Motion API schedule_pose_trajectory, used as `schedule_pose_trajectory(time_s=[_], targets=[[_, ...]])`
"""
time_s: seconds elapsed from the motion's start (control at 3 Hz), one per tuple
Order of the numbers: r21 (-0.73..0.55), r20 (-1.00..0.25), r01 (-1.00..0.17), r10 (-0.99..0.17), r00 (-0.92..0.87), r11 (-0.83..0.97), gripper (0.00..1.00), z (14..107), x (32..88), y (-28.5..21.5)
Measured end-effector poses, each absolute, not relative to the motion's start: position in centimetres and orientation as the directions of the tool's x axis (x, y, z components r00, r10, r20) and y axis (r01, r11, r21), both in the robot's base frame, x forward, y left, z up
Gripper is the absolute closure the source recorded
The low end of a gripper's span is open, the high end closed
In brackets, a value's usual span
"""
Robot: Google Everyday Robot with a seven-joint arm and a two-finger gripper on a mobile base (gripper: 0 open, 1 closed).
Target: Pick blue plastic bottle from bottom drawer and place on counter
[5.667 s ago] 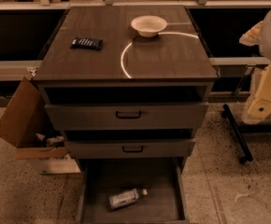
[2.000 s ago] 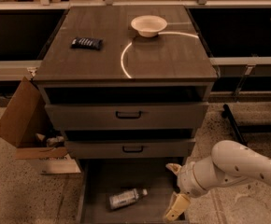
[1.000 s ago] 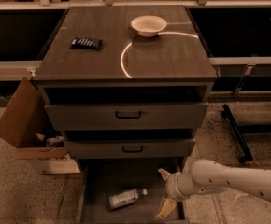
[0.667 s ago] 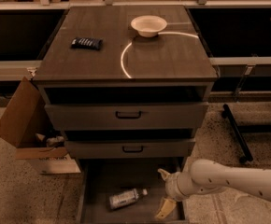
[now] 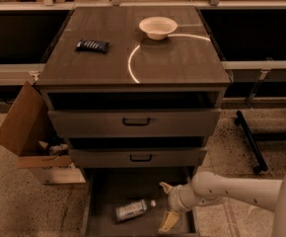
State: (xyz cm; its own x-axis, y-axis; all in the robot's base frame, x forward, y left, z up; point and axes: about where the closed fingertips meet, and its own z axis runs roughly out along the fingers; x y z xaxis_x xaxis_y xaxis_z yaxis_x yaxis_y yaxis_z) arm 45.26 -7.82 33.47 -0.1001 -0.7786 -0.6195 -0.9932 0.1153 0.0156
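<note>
The small clear plastic bottle with the pale bluish label and white cap [image 5: 131, 210] lies on its side on the dark floor of the open bottom drawer [image 5: 108, 189]. Its cap points right, toward the arm. It has not moved in the last few seconds.

The change is in the arm. About six seconds ago it stood clear, off to the right of the cabinet. It has since swung in low across the drawer's right side. Over the last second the two-finger gripper [image 5: 166, 205] has edged slightly left. It now sits just beside the cap end. The fingers are spread apart, one above and one below, with nothing between them. No contact with the bottle is visible.

Judgement: the approach is nearly finished and the grasp has not yet begun.

The dark wood-grain counter with the bright arc [image 5: 182, 58] carries a white bowl [image 5: 158, 27] and a dark flat packet [image 5: 92, 45].
</note>
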Motion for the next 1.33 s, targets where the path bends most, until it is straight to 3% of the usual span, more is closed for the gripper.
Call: schedule_pose_trajectory(time_s=[0.67, 1.33], targets=[[-0.064, -0.667, -0.997, -0.745, 0.005, 0.05, 0.0, 26.1, 46.5, -4.3], [-0.102, -0.679, -0.995, -0.732, 0.058, 0.016, 0.0, 25.2, 47.4, -3.6]])
